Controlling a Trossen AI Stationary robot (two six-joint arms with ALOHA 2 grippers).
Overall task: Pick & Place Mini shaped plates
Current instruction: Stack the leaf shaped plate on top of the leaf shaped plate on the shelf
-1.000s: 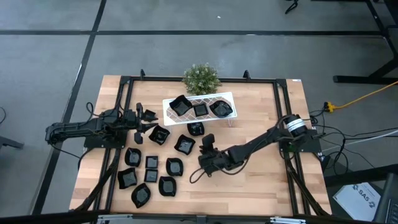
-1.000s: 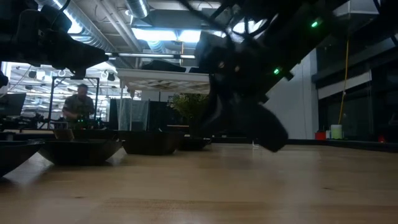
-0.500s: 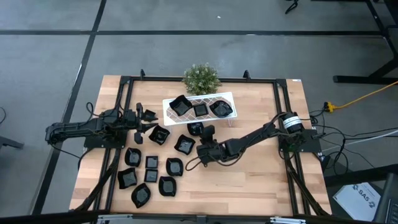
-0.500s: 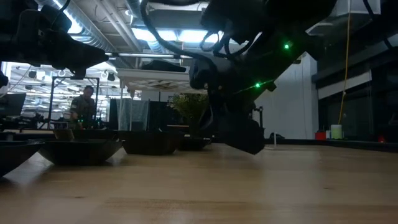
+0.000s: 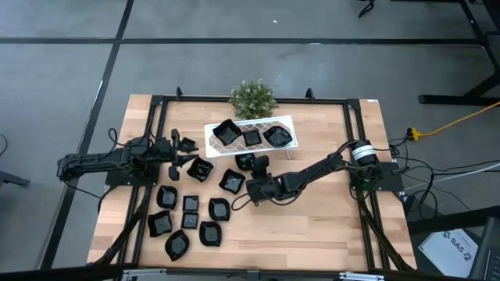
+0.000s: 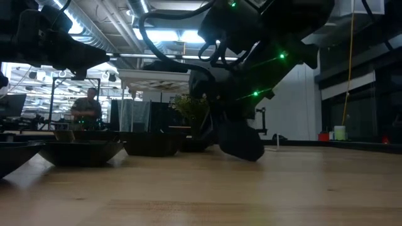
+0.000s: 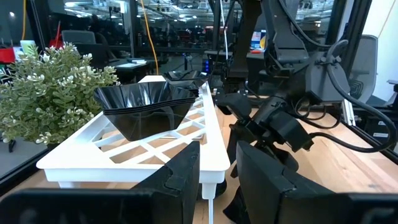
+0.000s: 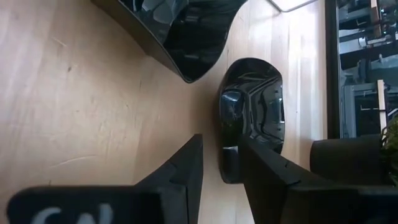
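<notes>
Right gripper (image 5: 261, 162), fingers slightly parted and holding nothing, hovers low at a mini shaped plate (image 8: 252, 115) on the counter (image 5: 328, 226) before the white rack (image 5: 285, 122). Left gripper (image 5: 190, 151), also slightly parted and empty, waits near the other black plates (image 5: 191, 215).

Readable text is scarce. A white sheet (image 5: 457, 248) lying on the floor beyond the table's (image 5: 328, 226) right near corner carries dark lettering that looks like "SAS", too small to be sure of. In the right wrist view, pale characters show on that arm's own dark body, cut off and unreadable.
</notes>
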